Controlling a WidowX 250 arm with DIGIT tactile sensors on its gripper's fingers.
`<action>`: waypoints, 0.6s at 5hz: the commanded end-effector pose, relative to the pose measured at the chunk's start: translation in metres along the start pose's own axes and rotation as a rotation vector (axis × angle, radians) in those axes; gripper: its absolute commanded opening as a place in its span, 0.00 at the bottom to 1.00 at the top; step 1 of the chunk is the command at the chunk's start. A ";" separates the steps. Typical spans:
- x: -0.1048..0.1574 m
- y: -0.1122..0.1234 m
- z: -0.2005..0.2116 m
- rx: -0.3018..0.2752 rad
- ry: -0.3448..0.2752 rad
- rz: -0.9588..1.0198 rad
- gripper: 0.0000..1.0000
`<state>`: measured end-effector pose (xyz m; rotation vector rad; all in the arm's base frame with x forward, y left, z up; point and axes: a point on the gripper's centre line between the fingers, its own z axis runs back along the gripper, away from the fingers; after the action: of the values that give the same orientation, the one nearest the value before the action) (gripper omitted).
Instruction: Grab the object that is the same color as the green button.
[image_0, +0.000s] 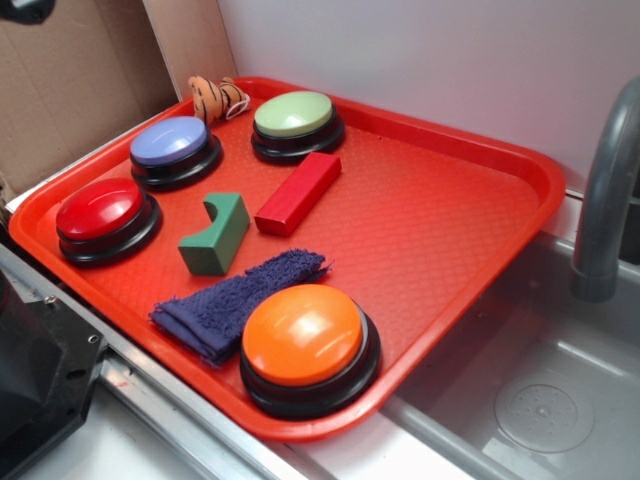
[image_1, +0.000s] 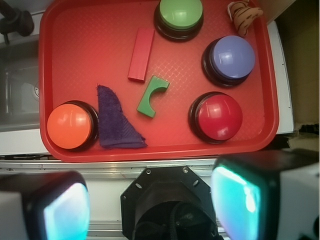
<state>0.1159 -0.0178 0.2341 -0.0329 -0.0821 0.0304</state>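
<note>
The green notched block (image_0: 215, 234) lies near the middle of the red tray (image_0: 470, 250), just left of the red rectangular block (image_0: 298, 193) and far of the purple cloth (image_0: 235, 300). The green button (image_0: 294, 118) sits at the tray's far edge. The gripper (image_1: 150, 205) hangs high above, fingers (image_1: 240, 200) spread wide, holding nothing, though blurred.

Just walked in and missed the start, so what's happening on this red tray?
Nothing is being handled yet. The gripper hangs open above the near edge of the red tray, holding nothing. The green block it should grab lies untouched mid-tray, between the red block and the purple cloth. The green button sits at the far end.
</note>
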 end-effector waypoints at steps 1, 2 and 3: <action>0.000 0.000 0.000 0.000 0.000 0.000 1.00; 0.015 0.000 -0.016 -0.020 0.006 0.006 1.00; 0.032 0.003 -0.040 -0.014 -0.005 0.034 1.00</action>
<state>0.1490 -0.0172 0.1894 -0.0517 -0.0583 0.0554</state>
